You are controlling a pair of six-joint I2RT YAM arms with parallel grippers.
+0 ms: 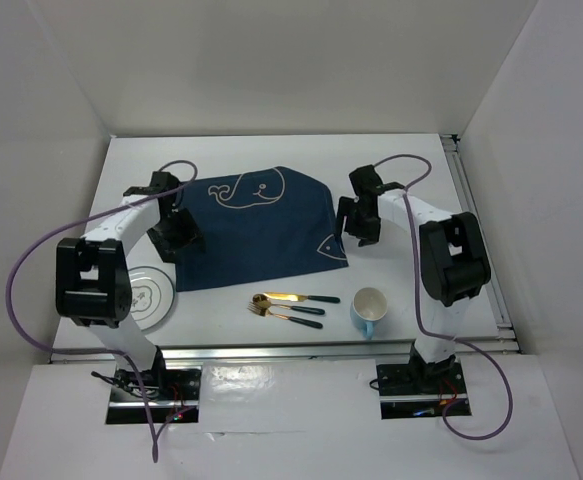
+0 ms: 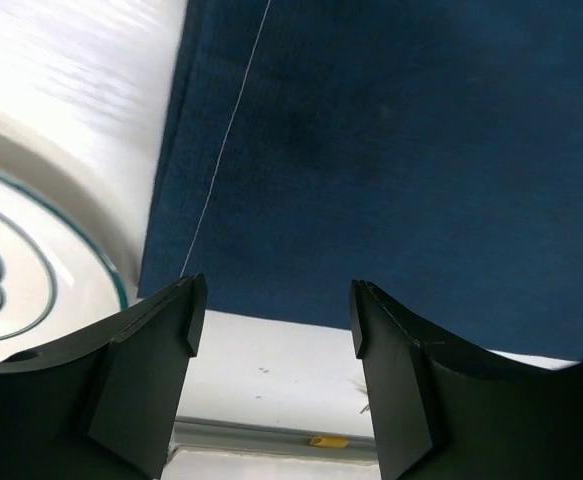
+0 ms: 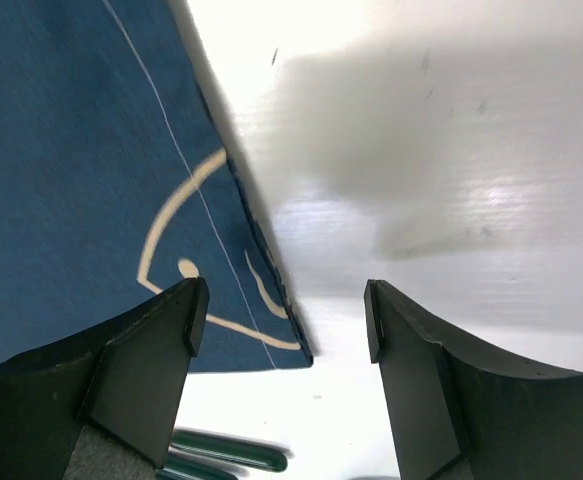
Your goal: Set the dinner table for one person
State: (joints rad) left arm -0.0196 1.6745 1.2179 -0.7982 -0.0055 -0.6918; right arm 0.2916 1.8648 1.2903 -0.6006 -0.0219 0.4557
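We've got the mat [image 1: 261,225] lying skewed mid-frame on the table [image 1: 301,150], left gripper [image 1: 176,232] over its left edge, right gripper [image 1: 359,228] over its lower-right corner (both spread open, holding nothing). Its long axis runs between them, so either arm reaches.

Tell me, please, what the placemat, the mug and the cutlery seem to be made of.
Placemat: matte navy woven cloth; the wrist views show weave and a stitched line. Mug: probably glazed ceramic, smooth pale blue outside, white inside. Cutlery: shiny gold heads, likely metal; dark green handles, perhaps plastic or resin.
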